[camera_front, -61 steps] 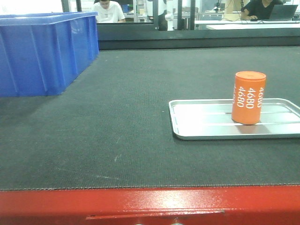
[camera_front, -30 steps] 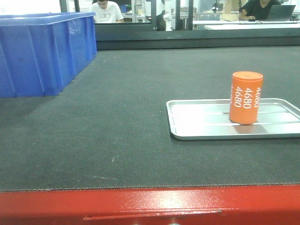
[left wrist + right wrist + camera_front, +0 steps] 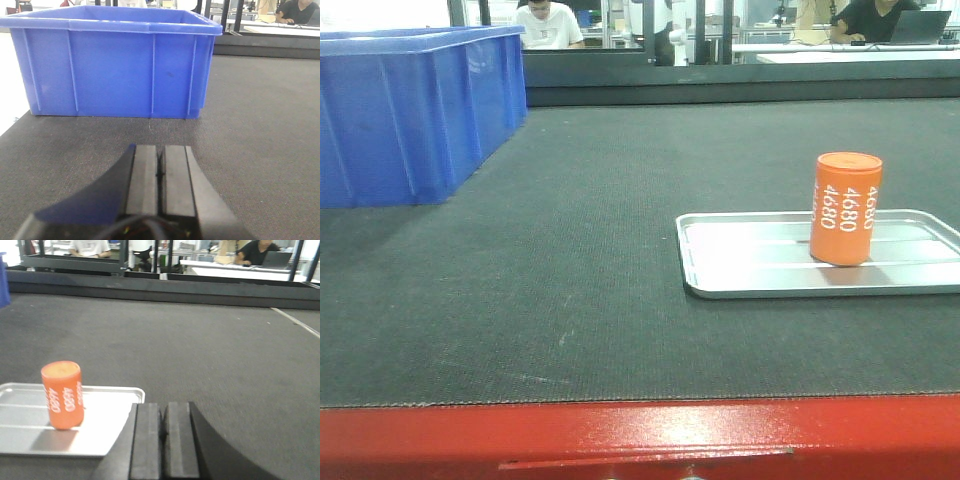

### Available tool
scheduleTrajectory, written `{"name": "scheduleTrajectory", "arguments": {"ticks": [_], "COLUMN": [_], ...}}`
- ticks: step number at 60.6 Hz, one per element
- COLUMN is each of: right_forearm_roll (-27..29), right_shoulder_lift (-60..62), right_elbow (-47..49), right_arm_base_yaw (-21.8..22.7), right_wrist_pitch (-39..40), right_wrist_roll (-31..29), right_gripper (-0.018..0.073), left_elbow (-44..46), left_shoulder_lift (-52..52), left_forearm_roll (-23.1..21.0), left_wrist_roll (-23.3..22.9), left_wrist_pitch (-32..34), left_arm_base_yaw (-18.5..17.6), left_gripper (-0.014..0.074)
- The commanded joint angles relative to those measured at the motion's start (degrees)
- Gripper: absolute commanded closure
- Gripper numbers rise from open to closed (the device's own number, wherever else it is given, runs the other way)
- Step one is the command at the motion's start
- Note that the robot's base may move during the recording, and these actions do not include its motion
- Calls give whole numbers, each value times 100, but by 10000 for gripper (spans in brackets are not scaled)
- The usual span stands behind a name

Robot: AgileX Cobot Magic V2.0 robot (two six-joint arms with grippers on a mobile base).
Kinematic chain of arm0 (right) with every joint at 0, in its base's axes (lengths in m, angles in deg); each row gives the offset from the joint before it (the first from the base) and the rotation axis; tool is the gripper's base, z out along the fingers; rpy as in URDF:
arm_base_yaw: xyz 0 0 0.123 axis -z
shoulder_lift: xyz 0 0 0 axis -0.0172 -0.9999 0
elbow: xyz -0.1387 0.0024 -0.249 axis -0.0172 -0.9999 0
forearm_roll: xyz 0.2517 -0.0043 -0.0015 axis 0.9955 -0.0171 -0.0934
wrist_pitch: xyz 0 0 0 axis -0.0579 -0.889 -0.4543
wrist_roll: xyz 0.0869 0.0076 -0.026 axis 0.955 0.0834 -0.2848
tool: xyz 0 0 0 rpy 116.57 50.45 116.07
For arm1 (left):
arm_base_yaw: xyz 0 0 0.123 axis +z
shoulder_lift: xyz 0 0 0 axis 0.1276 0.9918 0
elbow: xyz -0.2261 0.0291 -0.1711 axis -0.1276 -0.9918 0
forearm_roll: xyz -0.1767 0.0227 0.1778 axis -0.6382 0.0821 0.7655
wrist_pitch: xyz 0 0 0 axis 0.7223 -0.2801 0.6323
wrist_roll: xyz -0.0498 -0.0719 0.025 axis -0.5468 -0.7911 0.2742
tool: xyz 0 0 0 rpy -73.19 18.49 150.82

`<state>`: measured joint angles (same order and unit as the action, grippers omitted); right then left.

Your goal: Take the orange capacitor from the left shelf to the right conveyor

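The orange capacitor stands upright in a shallow silver tray on the dark grey conveyor belt, whose red front edge fills the bottom of the front view. In the right wrist view the capacitor stands to the left of my right gripper, apart from it; the gripper is shut and holds nothing. My left gripper is shut and empty above the belt, facing the blue bin. The left shelf is out of view.
A blue plastic bin stands at the back left of the belt. A dark wall bounds the belt's far side, and people sit at desks beyond it. The tray lies left of my right gripper.
The front view is nearly the same as a second ago. The capacitor still stands in the tray, unmoved on it.
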<state>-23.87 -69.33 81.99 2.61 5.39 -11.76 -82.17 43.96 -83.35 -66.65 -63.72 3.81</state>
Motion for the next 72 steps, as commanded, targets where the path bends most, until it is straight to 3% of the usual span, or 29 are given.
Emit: {"name": "scheduleTrajectory", "arguments": {"ticks": [1,8,72], "right_forearm_roll": [36,36,36], "right_shoulder_lift": [214,207,207], "right_elbow": [-215,-434,-435], "right_arm_base_yaw": [58,58,58], "right_wrist_pitch": [829,900,881], "right_wrist_roll": [35,287,294], "right_gripper": [511,511,511], "left_elbow": [26,26,26], "left_shoulder_lift": [-54,-54,-54], "left_forearm_roll": [-20,-20,-20], "left_wrist_roll": [-9,-9,-9], "left_wrist_pitch": [514,514,514], "left_arm_base_yaw": [1,1,1], "left_gripper": [723,723,723]}}
